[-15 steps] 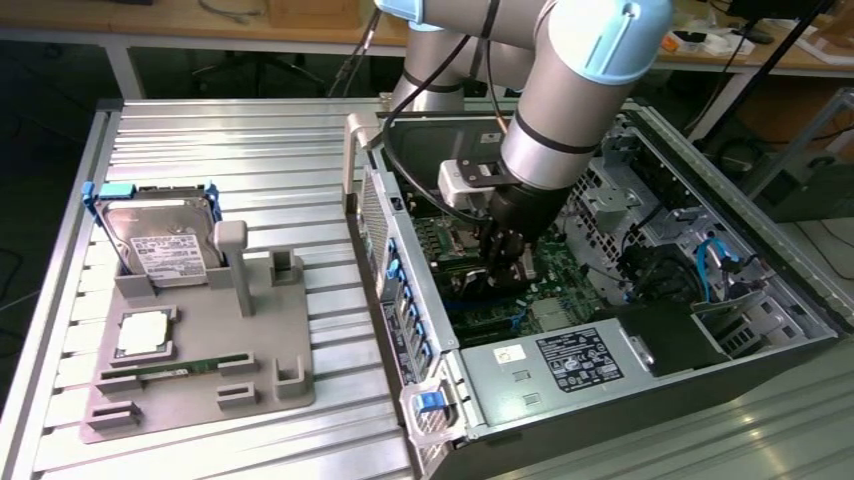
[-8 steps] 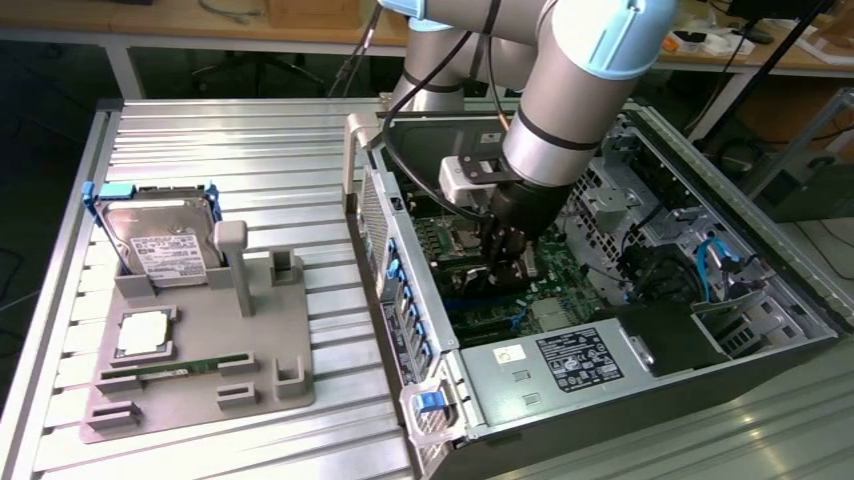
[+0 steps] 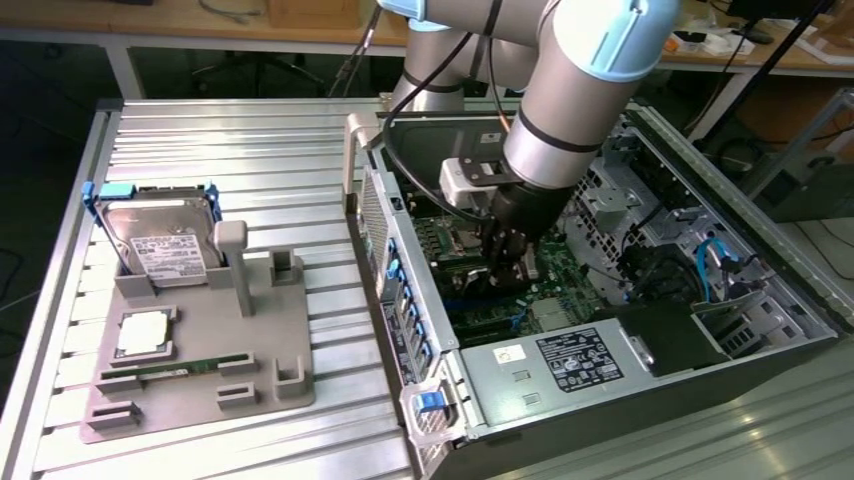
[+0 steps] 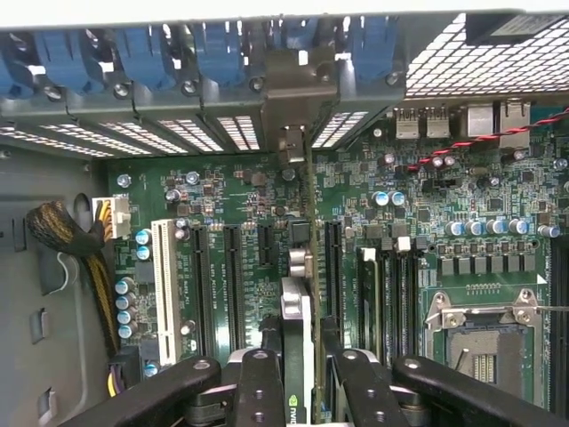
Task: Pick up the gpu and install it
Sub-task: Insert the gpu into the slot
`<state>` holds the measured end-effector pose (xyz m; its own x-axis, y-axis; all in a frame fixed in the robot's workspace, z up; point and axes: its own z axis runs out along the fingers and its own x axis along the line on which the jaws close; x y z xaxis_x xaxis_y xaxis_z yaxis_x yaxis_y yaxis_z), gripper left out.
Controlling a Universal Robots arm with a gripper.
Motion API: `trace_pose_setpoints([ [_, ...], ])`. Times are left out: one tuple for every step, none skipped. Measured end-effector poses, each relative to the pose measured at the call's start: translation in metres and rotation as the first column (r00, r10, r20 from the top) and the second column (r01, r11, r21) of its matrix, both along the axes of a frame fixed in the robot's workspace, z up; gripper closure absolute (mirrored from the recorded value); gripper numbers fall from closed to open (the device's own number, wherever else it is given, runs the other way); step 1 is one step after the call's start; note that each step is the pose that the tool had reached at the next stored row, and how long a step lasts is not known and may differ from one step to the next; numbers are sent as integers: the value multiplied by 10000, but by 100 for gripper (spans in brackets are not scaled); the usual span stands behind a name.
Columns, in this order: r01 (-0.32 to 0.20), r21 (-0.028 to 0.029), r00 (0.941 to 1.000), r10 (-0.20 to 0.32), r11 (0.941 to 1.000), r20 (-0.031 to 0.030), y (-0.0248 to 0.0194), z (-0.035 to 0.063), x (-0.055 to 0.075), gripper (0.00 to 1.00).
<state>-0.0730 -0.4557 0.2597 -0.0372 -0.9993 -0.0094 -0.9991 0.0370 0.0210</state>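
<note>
Holding the gpu [image 4: 296, 311] edge-on, the gripper [image 4: 302, 378] has its two black fingers [image 4: 260, 391] pressed against the card's flat sides, the jaws closed down to just the card's thickness. In the wrist view the card is a thin dark board with a pale silver strip along its near edge. It stands upright over the green motherboard [image 4: 427, 178], between the long black slots [image 4: 233, 285], and its metal bracket [image 4: 293, 142] reaches the case's rear wall [image 4: 178, 98]. I judge the step in hand to be seating; it calls for the card's edge to line up with its slot, and I cannot tell whether they touch. In the exterior view the gripper [image 3: 505, 255] is deep inside the open computer case [image 3: 694, 160], at the table's right edge. The hard drive [image 3: 158, 240] lies apart on the grey tray [image 3: 200, 400].
</note>
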Motion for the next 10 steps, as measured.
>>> trace_pose_setpoints([
  [0,1,10000,0,10000,0,-1,-2,0,73],
  [0,0,10000,0,10000,0,-2,-4,0,73],
  [0,0,10000,0,10000,2,-2,-13,0,73],
  [0,-3,10000,0,10000,2,-3,-19,0,73],
  [-1,-9,10000,1,10000,2,-3,-26,0,73],
  [-1,-11,10000,1,10000,3,-4,-33,-1,73],
  [-1,-11,10000,1,10000,6,-4,-42,-3,73],
  [0,-10,10000,0,10000,11,-3,-50,-6,73],
  [0,1,10000,0,10000,15,-2,-56,-7,73],
  [-1,1,10000,1,10000,15,-2,-56,-7,73],
])
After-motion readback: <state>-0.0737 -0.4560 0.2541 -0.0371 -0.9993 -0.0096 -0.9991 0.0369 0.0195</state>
